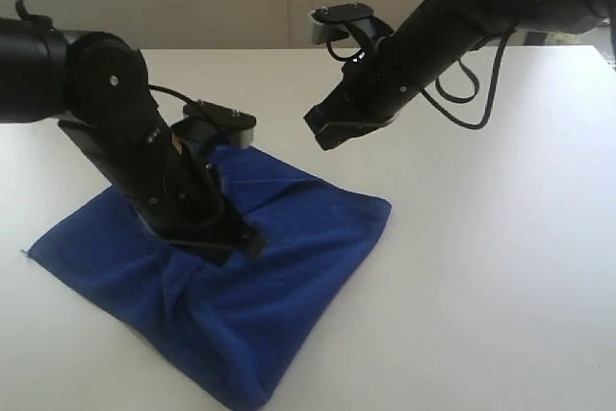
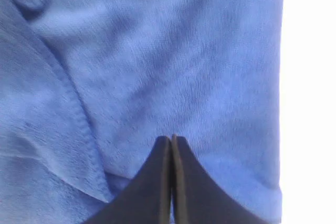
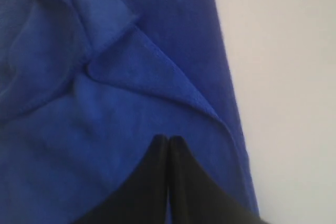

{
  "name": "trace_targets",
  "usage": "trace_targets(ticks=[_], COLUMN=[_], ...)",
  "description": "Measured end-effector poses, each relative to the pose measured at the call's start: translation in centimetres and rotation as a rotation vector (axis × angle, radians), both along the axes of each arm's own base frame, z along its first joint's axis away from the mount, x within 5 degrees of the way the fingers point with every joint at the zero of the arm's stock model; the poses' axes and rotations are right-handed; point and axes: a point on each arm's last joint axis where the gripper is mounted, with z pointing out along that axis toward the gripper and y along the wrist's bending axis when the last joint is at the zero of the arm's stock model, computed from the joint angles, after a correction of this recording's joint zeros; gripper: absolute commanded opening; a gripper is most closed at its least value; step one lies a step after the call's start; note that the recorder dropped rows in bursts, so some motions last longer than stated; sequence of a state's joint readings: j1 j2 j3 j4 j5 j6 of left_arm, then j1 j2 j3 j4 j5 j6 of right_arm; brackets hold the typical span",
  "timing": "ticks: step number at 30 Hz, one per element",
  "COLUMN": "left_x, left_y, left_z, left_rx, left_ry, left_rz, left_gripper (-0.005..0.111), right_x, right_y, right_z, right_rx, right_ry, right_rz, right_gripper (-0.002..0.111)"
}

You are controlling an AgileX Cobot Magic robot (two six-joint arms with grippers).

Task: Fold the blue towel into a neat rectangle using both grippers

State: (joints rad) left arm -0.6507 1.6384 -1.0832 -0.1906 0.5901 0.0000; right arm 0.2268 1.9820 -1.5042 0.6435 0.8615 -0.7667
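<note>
Exterior: my soft, fuzzy royal-blue towel [image 1: 289, 286] lies rumpled on the white table [image 1: 500, 238], left gripper [image 1: 245, 238] held over it, right gripper [image 1: 324, 132] hovering above. Left wrist: jaws closed, empty. Right wrist: same. Light, floppy stuff (I'd pinch along the stitched hem [image 2: 86, 140]).

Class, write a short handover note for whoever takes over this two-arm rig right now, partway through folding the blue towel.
Left gripper: shut, tips held above the fuzzy royal-blue cloth towel; no pinched cloth visible.
Right gripper: shut, empty, hovers above the towel.
Towel: on the white table, partly folded over, creased, edges uneven.
Left to do: smooth it and square the fold into a neat rectangle.
</note>
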Motion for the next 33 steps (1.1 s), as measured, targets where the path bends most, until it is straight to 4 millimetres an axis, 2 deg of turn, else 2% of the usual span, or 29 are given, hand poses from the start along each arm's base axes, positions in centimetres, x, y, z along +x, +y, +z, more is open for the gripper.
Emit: trace_targets(ticks=[5,11,14,21,26,33], left_x=[1.9,4.2,4.9,6.5,7.3,7.8], left_y=[2.5,6.0,6.7,6.8,6.5,6.3], left_z=[0.5,-0.3,-1.1,-4.2,-6.7,-7.1], left_rx=[0.021,0.077,0.089,0.102,0.112,0.101], left_ry=[-0.048,-0.040,-0.019,-0.013,-0.003,-0.024], left_rz=[0.175,0.361,0.400,0.422,0.424,0.424], left_gripper=[0.000,0.000,0.000,0.000,0.000,0.000], right_x=[0.9,1.7,2.0,2.2,2.1,1.9], right_y=[0.9,2.6,3.2,2.0,1.6,0.8], right_z=[-2.2,-4.2,-5.0,-8.1,-8.7,-8.8], right_rx=[0.059,0.046,0.041,-0.132,-0.186,-0.262], right_ry=[-0.021,-0.039,-0.032,0.038,0.068,0.126], right_rz=[0.040,0.052,0.068,0.060,0.039,-0.029], right_gripper=[0.000,0.000,0.000,0.000,0.000,0.000])
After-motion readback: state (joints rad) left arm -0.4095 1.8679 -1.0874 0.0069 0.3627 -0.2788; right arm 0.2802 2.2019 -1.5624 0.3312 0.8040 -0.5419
